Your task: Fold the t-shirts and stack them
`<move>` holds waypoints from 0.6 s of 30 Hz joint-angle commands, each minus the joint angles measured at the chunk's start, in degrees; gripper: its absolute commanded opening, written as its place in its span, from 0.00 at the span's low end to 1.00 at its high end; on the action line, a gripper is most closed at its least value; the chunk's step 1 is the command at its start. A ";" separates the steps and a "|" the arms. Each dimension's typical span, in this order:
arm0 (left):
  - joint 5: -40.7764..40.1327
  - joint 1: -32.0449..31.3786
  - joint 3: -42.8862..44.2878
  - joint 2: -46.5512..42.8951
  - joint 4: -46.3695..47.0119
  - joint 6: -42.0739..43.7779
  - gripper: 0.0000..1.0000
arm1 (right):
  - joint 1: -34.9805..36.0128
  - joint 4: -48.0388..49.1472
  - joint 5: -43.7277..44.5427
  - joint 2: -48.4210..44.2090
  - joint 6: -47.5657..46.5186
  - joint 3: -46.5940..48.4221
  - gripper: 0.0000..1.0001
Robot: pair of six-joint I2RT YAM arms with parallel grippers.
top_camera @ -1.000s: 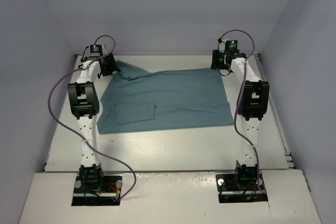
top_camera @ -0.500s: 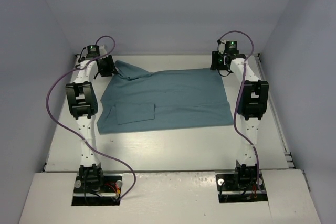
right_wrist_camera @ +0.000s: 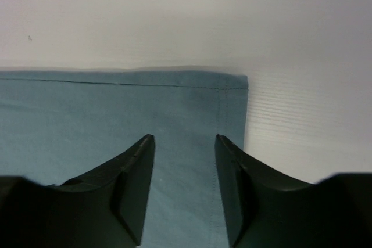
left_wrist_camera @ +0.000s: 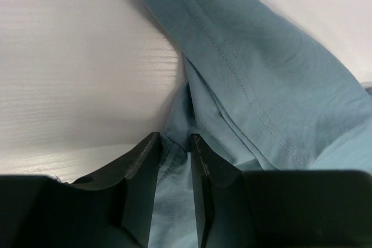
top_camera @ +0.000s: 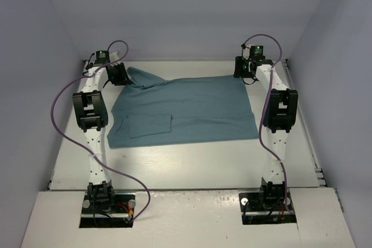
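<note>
The teal t-shirt [top_camera: 192, 105] lies spread on the white table [top_camera: 192, 161], with one sleeve [top_camera: 150, 125] folded in over its near left part. My left gripper [top_camera: 119, 74] is at the shirt's far left corner, where the cloth is raised. In the left wrist view the gripper [left_wrist_camera: 174, 138] has its jaws nearly together, with bunched teal cloth [left_wrist_camera: 261, 74] pinched between them. My right gripper [top_camera: 244, 69] hangs over the far right corner. In the right wrist view the gripper [right_wrist_camera: 185, 139] stands open above the flat hemmed corner [right_wrist_camera: 231, 88], holding nothing.
Pale walls enclose the table on the left, back and right. Purple cables [top_camera: 61, 114] loop beside each arm. Bare white table runs from the shirt's near edge down to the arm bases [top_camera: 104, 198].
The left gripper's jaws have closed in on the shirt's far left corner. The arms and the rest of the shirt have hardly moved.
</note>
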 commanded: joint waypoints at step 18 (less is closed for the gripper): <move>3.01 0.29 1.40 -2.11 2.37 -1.38 0.00 | -2.95 2.32 0.90 9.22 -2.39 12.58 0.52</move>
